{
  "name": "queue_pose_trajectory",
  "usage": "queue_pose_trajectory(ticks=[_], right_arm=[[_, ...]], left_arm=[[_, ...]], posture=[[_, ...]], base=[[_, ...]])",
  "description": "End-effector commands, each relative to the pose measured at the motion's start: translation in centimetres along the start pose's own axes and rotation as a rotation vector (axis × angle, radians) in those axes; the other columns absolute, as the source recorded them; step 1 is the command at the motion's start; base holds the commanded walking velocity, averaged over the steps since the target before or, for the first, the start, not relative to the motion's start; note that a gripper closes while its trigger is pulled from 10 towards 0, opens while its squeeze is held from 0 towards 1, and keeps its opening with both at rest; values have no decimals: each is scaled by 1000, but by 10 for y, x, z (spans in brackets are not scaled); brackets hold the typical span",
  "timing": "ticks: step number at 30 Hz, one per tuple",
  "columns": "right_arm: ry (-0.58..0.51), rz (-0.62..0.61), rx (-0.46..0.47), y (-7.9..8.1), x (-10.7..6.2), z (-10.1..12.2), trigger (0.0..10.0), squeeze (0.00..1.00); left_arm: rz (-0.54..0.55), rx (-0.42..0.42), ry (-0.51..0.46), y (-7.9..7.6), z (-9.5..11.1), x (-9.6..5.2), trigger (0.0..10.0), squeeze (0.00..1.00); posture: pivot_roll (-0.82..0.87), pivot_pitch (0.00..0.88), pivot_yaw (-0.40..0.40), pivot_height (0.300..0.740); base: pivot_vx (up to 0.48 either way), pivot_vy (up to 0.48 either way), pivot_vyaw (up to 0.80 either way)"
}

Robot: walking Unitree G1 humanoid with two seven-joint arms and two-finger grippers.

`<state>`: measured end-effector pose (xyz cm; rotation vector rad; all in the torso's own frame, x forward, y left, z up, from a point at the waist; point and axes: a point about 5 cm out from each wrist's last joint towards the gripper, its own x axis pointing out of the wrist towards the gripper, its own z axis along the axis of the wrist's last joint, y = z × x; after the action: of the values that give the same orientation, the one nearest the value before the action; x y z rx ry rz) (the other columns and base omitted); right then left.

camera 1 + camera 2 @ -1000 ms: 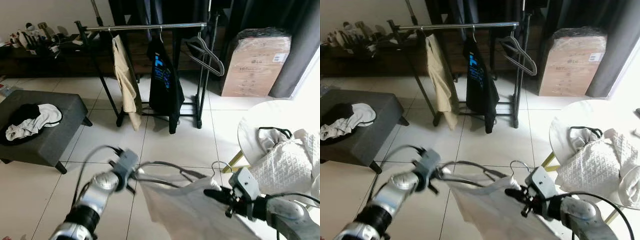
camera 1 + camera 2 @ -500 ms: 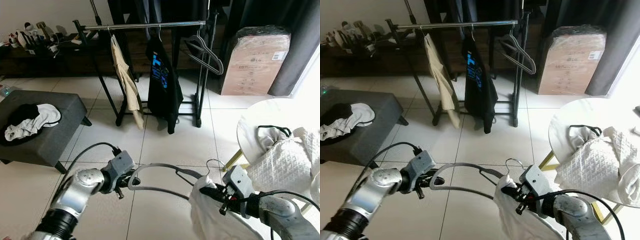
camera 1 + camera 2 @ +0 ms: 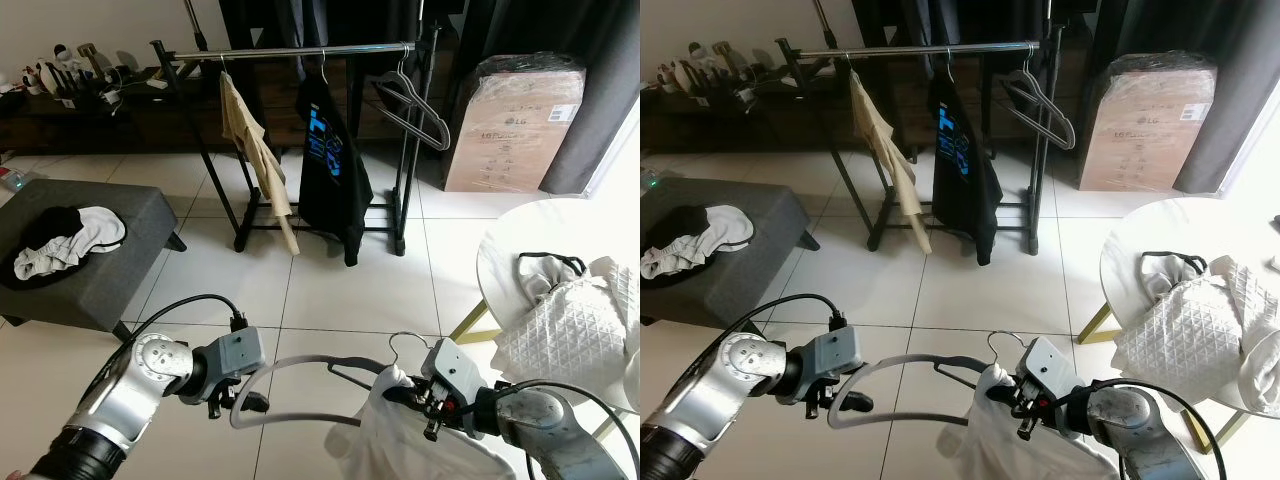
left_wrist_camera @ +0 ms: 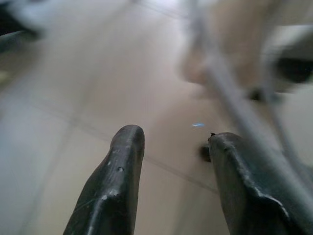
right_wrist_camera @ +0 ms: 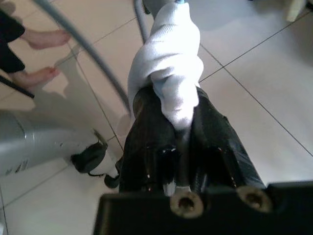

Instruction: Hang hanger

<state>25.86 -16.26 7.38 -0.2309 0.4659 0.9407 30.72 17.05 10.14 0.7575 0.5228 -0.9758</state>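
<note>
A grey hanger (image 3: 300, 361) lies level in front of me, hook (image 3: 405, 340) pointing up. A white garment (image 3: 400, 450) is bunched at its right part and hangs down. My right gripper (image 3: 395, 392) is shut on that cloth (image 5: 171, 58) by the hanger's neck. My left gripper (image 3: 240, 402) is at the hanger's left end, open (image 4: 173, 142), with the grey bar running beside one finger (image 4: 234, 176). Further ahead stands the clothes rack rail (image 3: 300, 50), carrying a beige garment (image 3: 255, 150), a black T-shirt (image 3: 330, 160) and an empty grey hanger (image 3: 410, 95).
A grey ottoman (image 3: 110, 270) with clothes (image 3: 60, 240) stands on the left. On the right is a round white table (image 3: 500, 260) with quilted white fabric (image 3: 570, 330). A cardboard box (image 3: 510, 125) stands behind the rack. A person's bare feet (image 5: 39, 39) are nearby. Tiled floor lies between me and the rack.
The white garment, spread across the hanger a second ago, has gathered at the right gripper. The left gripper has risen a little at the hanger's left end.
</note>
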Motion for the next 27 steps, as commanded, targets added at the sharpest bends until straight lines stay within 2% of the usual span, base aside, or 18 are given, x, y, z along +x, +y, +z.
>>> queue_pose_trajectory(ticks=[1, 3, 4, 6, 7, 10, 13, 15, 18, 19, 20, 21, 23, 24, 25, 26, 27], right_arm=[[-48, 44, 17, 10, 7, 7, 0, 0], [-131, 98, 38, 13, 1, 15, 0, 0], [-140, 112, 39, 14, 0, 16, 0, 0], [-82, 166, 12, 18, -4, 9, 0, 0], [-37, 209, -10, 22, -7, 4, 0, 0], [-29, 247, -16, 23, -11, 2, 0, 0], [-39, 292, -10, 27, -16, 3, 0, 0], [-36, 309, -11, 28, -18, 3, 0, 0], [-6, 297, -19, 26, -20, -1, 0, 0], [-6, 297, -19, 26, -20, -1, 0, 0], [20, 280, -32, 24, -19, -4, 0, 0], [31, 270, -39, 23, -19, -5, 0, 0], [57, 221, -61, 18, -14, -8, 0, 0], [77, 195, -76, 15, -12, -11, 0, 0], [77, 195, -76, 15, -12, -11, 0, 0], [100, 167, -99, 12, -5, -14, 0, 0], [103, 155, -104, 11, -2, -14, 0, 0]], left_arm=[[59, 38, -44, 5, 16, 4, 10000, 0], [157, 61, -27, 12, 16, 5, 10000, 0], [184, 65, -24, 14, 16, 5, 10000, 0], [262, 70, 36, 22, 11, 4, 10000, 0], [327, 122, 88, 28, 7, 2, 10000, 0], [413, 199, 169, 35, -1, 2, 10000, 0], [486, 204, 234, 40, -9, -1, 10000, 0], [563, 204, 257, 46, -12, -3, 10000, 0], [786, 216, 230, 62, -6, -13, 10000, 0], [786, 216, 230, 62, -6, -13, 10000, 0], [924, 190, 145, 73, 6, -21, 10000, 0], [969, 173, 108, 76, 10, -24, 10000, 0], [1015, 40, -105, 81, 28, -28, 10000, 0], [961, -55, -247, 79, 41, -26, 10000, 0], [961, -55, -247, 79, 41, -26, 10000, 0], [733, -237, -473, 68, 60, -19, 10000, 0], [603, -276, -557, 60, 69, -17, 10000, 0]], posture=[[-171, 129, 93, 740], [-170, 128, 94, 740], [-171, 127, 94, 740], [-174, 125, 92, 740], [-173, 127, 92, 740], [-169, 132, 90, 740], [-168, 139, 89, 740], [-168, 141, 89, 740], [-170, 146, 87, 740], [-170, 146, 87, 740], [-171, 150, 87, 740], [-171, 150, 87, 740], [-171, 151, 86, 740], [-169, 152, 87, 740], [-169, 152, 87, 740], [-166, 153, 88, 740], [-164, 152, 90, 740]], base=[[0, 0, 0], [0, 0, 0], [0, 0, 0], [0, 0, 0], [0, 0, 0], [0, 0, 0], [0, 0, 0], [0, 0, 0], [0, 0, 0], [0, 0, 0], [0, 0, 0], [0, 0, 0], [0, 0, 0], [0, 0, 0], [0, 0, 0], [0, 0, 0], [0, 0, 0]])
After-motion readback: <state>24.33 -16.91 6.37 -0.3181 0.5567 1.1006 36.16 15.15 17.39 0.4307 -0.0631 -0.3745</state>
